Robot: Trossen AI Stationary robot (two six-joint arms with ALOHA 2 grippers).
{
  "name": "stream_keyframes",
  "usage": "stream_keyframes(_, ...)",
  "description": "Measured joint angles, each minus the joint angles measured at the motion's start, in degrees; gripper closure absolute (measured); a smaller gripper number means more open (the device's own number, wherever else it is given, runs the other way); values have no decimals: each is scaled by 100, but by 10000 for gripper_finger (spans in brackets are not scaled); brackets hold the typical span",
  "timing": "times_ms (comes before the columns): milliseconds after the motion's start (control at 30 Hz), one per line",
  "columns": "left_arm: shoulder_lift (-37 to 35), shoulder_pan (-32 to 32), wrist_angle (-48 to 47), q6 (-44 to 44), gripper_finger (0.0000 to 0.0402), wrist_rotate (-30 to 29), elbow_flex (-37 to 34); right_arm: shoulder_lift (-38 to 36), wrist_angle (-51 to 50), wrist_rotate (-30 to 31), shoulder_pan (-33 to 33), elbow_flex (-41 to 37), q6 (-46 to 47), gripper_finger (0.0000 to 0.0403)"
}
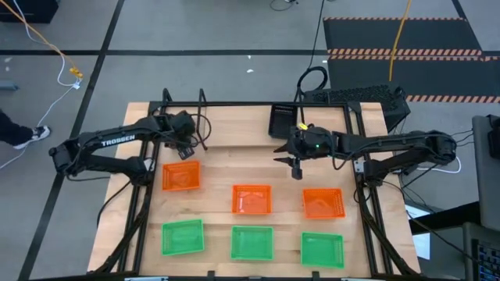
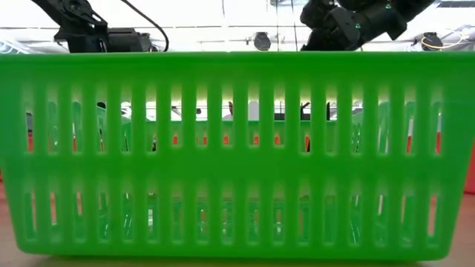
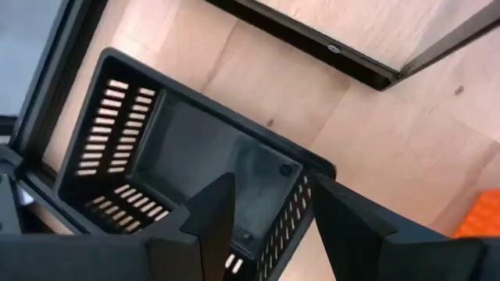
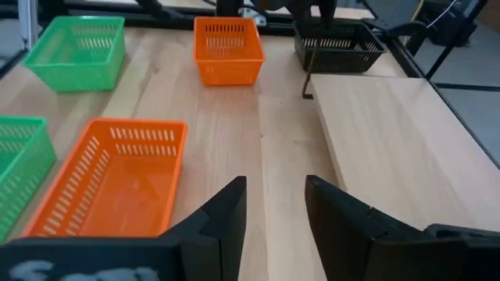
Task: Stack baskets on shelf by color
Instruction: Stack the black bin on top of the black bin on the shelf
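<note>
Three green baskets point(image 1: 251, 243) line the table's near edge, and three orange baskets point(image 1: 251, 199) sit in a row behind them. A black basket point(image 1: 283, 119) rests on the shelf point(image 1: 234, 105) at the far side. My left gripper point(image 1: 185, 134) is open over another black basket point(image 3: 180, 164) at the shelf's left end; it hides that basket in the high view. My right gripper point(image 1: 295, 162) hangs open above bare wood, between the far black basket and the right orange basket point(image 1: 323, 203). My left gripper straddles the black basket's end wall point(image 3: 293, 207) near a corner, one finger point(image 3: 215, 215) inside the basket and one finger point(image 3: 348, 226) outside, coming from above. Whether either finger touches the wall, I cannot tell. The basket sits low at the shelf's left end point(image 4: 337, 45).
A raised wooden board point(image 4: 391, 133) runs along the shelf side. The black table frame point(image 1: 367, 195) borders both sides. In the low view a green basket point(image 2: 237, 148) fills nearly the whole picture. Bare wood lies between the orange row and the shelf.
</note>
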Motion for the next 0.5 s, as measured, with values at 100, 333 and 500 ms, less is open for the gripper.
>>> stream_keyframes(100,10,78,-6,293,229,355,0,-72,27,14,0,-139,104,275)
stream_keyframes(333,10,133,-44,899,229,726,0,-70,29,11,0,-219,232,275)
stream_keyframes(500,10,144,-8,855,229,543,-31,-71,55,11,0,-219,234,275)
